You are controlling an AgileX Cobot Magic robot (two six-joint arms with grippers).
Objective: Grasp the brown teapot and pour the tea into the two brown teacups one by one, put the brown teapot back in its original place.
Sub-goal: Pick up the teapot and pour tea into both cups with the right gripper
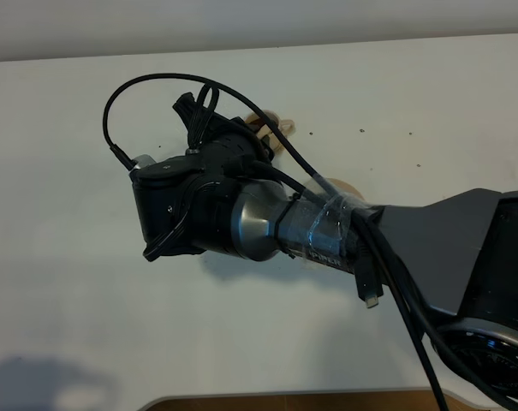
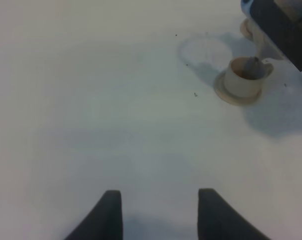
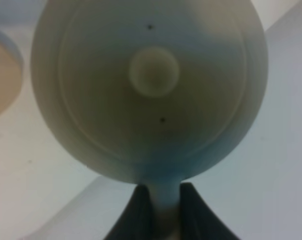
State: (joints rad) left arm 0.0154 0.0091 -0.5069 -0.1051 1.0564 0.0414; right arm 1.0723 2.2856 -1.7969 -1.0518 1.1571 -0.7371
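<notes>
Your table runs from its far edge at the wall to its near edge low in the high view, with broad white surface left of the right arm. That arm reaches across the middle and covers the crockery there; only part of a teacup and a beige rim peek past it, and you cannot tell which piece the rim is. The left wrist view gives you one teacup upright on its saucer, well ahead of the left gripper, whose jaws stand apart over bare table. Only the right wrist view shows the brown teapot, lid on: the right gripper is clamped on its handle, a tan disc beside it
</notes>
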